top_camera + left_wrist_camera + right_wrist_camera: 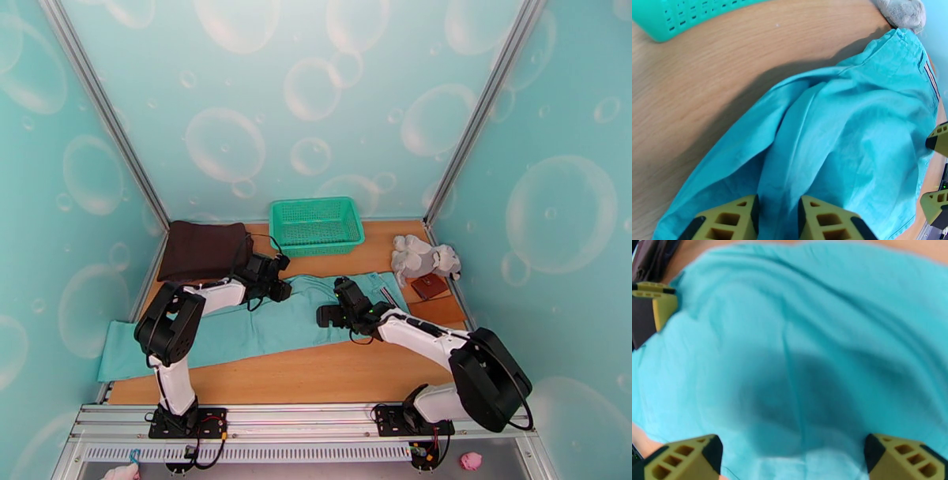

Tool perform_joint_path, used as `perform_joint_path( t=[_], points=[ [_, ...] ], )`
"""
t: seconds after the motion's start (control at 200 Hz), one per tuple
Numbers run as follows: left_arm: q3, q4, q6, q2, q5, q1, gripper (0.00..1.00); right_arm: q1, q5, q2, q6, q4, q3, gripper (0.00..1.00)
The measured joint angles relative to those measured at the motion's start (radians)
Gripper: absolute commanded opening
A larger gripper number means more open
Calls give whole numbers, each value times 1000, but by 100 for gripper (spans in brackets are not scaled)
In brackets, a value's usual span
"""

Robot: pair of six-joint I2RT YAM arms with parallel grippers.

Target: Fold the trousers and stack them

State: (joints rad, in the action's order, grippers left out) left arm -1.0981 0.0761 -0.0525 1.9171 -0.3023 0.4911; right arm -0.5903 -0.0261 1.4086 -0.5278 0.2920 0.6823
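Trousers (pixel 261 324) under left gripper (pixel 778 201) and right gripper (pixel 792 449)
Right gapes wide, empty; left narrowly straddles a fold, grip unclear.

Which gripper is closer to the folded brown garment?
Left. The left gripper is just right of the brown garment; the right gripper is farther right, over the trousers.

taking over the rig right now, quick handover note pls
Left pincer: jaws narrowly apart, a ridge of the trousers between them; grip unclear.
Right pincer: wide open over the cloth, holding nothing.
Trousers: lying full length across the table, waistband to the right, legs reaching the left edge.
Done: no crosswise fold visible.
Left: fold, then stack.
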Motion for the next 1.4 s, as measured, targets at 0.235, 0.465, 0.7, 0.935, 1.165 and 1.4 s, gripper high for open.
perform_joint_path(
  t=[0.235,0.465,0.7,0.935,1.165,1.4],
  points=[
    [-8,2,2,21,18,0,8,1,34,-53,-55,-45,-68,99],
    [-26,9,0,21,42,0,0,1,55,-52,-82,-94,-103,99],
    [-42,60,-1,19,67,0,0,39,75,-53,-87,-117,-114,99],
    [-76,162,-2,-14,78,-11,0,79,91,-53,-85,-118,-114,99],
    [-140,236,0,-13,146,-29,0,89,93,-50,-85,-126,-114,99],
    [-318,343,45,48,220,-24,1,90,87,-36,-85,-148,-114,99]
  ],
)
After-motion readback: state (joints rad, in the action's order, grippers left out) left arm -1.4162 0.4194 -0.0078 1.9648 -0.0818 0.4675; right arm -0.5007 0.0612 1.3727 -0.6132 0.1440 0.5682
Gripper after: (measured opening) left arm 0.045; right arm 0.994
